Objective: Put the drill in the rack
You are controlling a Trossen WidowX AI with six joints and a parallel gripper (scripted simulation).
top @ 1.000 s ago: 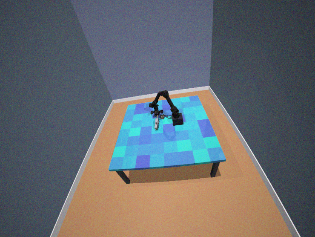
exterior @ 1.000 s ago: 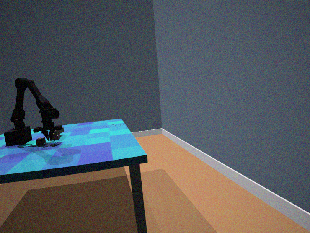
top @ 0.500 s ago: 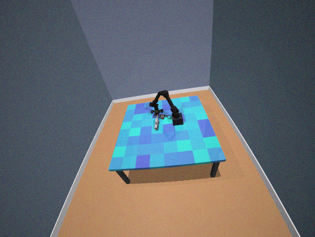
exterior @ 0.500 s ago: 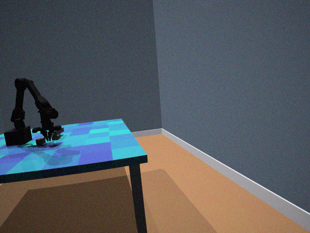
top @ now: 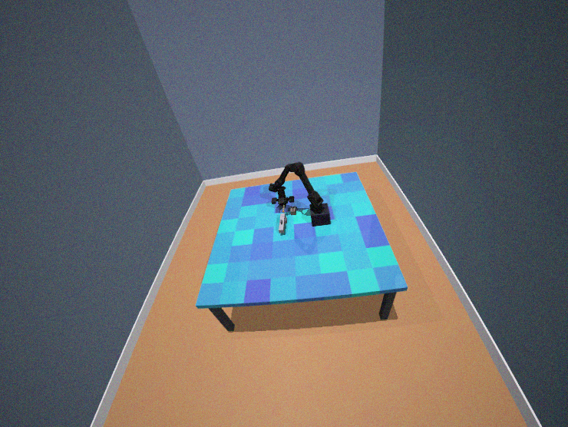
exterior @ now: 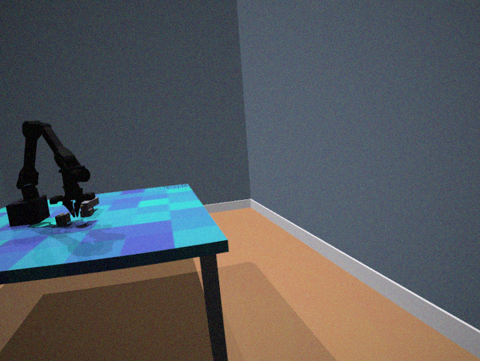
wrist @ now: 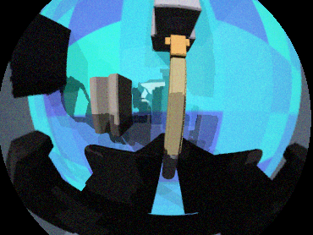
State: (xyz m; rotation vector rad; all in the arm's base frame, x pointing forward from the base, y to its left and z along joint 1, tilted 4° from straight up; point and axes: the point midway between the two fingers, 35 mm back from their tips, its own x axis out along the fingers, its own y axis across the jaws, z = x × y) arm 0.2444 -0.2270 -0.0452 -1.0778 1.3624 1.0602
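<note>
My gripper points down, shut on the near end of the drill. The drill is a long beige bar with an orange end and small side lugs. Its orange end and lugs show outside the dark front of the pale housing; I cannot tell how large any gap is. The key is not clearly seen; a small dark patch shows on the housing's top in the top view. The rack, a grey-brown grooved block, stands left of the drill in the wrist view.
The black robot base stands on the patchwork table, beyond the rack from the gripper. The housing stands on the side of the gripper nearer the top camera. Shadows of the arm fall around the rack.
</note>
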